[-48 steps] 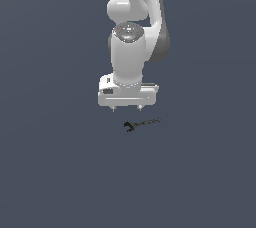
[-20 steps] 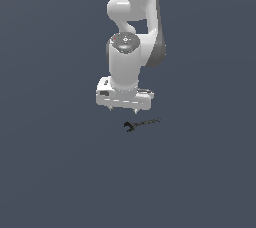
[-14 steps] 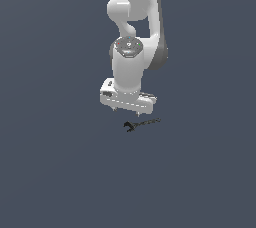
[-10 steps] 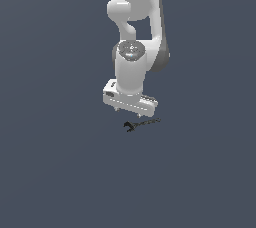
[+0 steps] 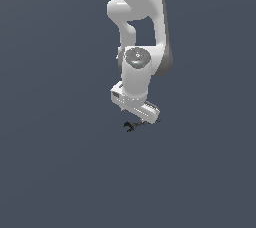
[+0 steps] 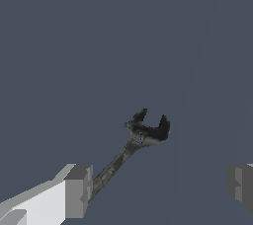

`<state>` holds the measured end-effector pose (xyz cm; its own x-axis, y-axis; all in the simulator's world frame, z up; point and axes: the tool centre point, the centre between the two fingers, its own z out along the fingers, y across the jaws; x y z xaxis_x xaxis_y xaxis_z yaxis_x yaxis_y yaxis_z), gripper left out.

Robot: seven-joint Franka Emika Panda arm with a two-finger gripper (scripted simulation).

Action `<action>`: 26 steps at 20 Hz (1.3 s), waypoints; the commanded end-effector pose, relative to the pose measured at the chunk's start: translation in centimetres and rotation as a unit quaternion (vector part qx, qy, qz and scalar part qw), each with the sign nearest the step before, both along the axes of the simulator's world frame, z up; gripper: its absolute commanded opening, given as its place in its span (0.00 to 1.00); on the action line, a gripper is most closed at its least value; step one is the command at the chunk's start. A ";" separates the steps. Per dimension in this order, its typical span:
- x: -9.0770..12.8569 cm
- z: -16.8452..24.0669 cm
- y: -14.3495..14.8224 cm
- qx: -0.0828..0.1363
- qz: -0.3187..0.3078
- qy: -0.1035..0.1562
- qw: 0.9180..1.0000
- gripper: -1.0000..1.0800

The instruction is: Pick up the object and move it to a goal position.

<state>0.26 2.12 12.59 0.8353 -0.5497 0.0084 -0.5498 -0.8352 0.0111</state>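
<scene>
**Item: wrench** [image 6: 132,149]. Small, dark, thin; lies flat on the grey table [image 5: 60,172]. It sits mostly ahead of the fingers, not between them. Its open jaw projects beyond them; its handle runs back to one fingertip and may touch it.

**Item: end effector.** Spread wide: in the wrist view the fingers [image 6: 77,191] stand well apart at either side, gripping nothing. Lowered close to the wrench and turned slantwise, apparently so the pads would meet the handle from its two sides. The wrench is not yet lifted.

**Obscured or uncertain.**
- Exterior view: the white hand covers only part of the wrench's handle; the jaw end and the handle's far tip show.
- Wrist view: the handle's far end vanishes behind one finger; the other finger is cut by the frame edge.
- No goal marker is visible.
- Height of the fingertips above the table cannot be told.
</scene>
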 end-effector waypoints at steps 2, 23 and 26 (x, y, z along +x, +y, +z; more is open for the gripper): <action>-0.1 -0.8 0.7 0.002 -0.046 0.000 0.999 0.96; -1.1 -5.2 4.3 0.007 -0.309 -0.001 0.951 0.96; -1.2 -5.7 4.7 0.007 -0.340 -0.001 0.941 0.96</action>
